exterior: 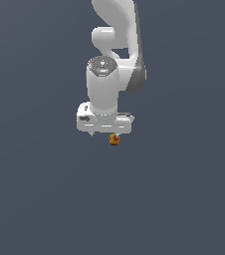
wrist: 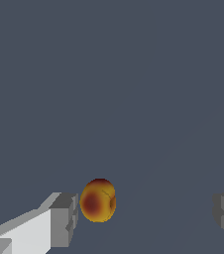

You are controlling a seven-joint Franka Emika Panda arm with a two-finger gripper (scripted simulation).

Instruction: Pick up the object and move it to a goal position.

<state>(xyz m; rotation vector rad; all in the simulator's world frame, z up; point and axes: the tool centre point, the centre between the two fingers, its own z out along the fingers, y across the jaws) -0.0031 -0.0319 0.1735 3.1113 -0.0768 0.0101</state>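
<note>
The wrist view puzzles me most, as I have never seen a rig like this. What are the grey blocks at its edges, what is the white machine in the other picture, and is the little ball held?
Both pictures are simulator renders of one moment. The exterior view, from a camera off the arm, shows a white robot arm reaching down over a plain dark surface. At its lower end sits the gripper, the part that grasps. Just under it is a tiny ball, mottled orange, red and yellow.

The wrist view comes from a camera on the arm's wrist, looking past the gripper. The grey blocks are its two fingers, standing wide apart. The ball lies right beside one finger, with a broad gap to the other, so the gripper is open and the ball is not clamped. Whether that finger touches the ball I cannot tell. Nothing else shows on the surface.
</note>
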